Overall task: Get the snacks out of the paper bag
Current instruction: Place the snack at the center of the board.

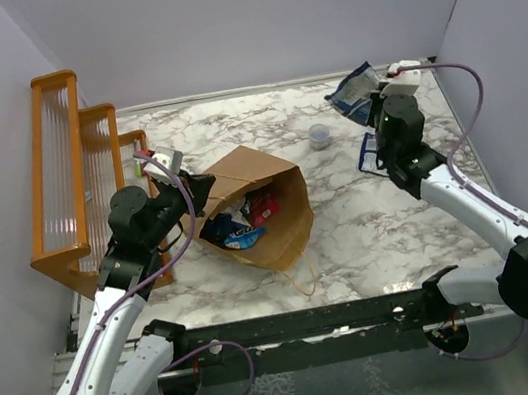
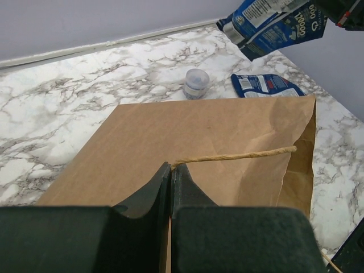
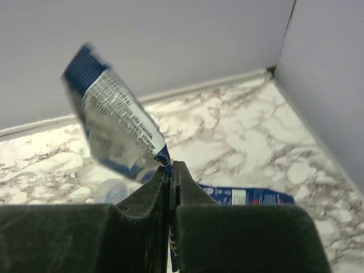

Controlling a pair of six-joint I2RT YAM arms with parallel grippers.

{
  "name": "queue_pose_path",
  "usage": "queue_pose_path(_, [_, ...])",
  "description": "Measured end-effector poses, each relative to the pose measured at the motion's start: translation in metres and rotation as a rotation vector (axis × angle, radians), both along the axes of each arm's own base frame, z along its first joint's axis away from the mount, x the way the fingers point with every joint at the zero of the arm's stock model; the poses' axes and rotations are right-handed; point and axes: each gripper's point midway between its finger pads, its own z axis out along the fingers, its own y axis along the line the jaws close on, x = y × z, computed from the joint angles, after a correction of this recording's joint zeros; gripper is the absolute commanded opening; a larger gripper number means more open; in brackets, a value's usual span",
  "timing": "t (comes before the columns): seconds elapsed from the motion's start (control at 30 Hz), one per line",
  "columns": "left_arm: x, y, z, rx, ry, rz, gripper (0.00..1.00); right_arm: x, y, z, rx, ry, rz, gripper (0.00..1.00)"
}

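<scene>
We're mid-unload here. The right gripper (image 3: 170,168) has its jaws pinching the edge of a blue packet (image 3: 116,128), held up off the table (image 1: 348,214) toward the far right corner. Below it a flat packet (image 2: 266,85), also blue, lies on the marble to the right of the cup (image 2: 196,83), a little apart from it. So we judge 1 snack is out and a 2nd is on its way to join it.

The bag (image 1: 265,172) lies on its side in the middle of the table, mouth open toward us. The left gripper (image 2: 170,173) has its jaws pressed together on the bag's upper paper handle (image 2: 233,154), and we read that as holding the mouth open. Inside the bag we spot at least 2 more: a blue snack (image 1: 232,231) and a red snack (image 1: 263,205). Whether more sit deeper in, we cannot tell.

Next, we'd say, the right arm needs to lower its packet beside the flat one, spread its jaws, then swing left to the mouth for another. The left grip should hold firm meanwhile, because thin paper can slip or sag shut.
</scene>
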Motion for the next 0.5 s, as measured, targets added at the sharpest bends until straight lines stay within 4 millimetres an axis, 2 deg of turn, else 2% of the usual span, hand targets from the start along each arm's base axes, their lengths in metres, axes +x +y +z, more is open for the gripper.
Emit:
queue_pose_path(0.17, [-0.003,-0.001,-0.005,0.001,0.008,-0.014,0.00,0.014,-0.018,-0.039,0.199,0.087,-0.001,0.02])
queue_pose_path(0.4, [-0.003,-0.002,-0.007,0.002,0.011,-0.017,0.00,0.024,0.014,-0.074,0.378,0.198,0.141,0.02])
queue_pose_path(0.5, [-0.003,-0.002,-0.007,0.002,0.012,-0.017,0.00,0.030,0.012,-0.084,0.465,0.228,0.159,0.02])
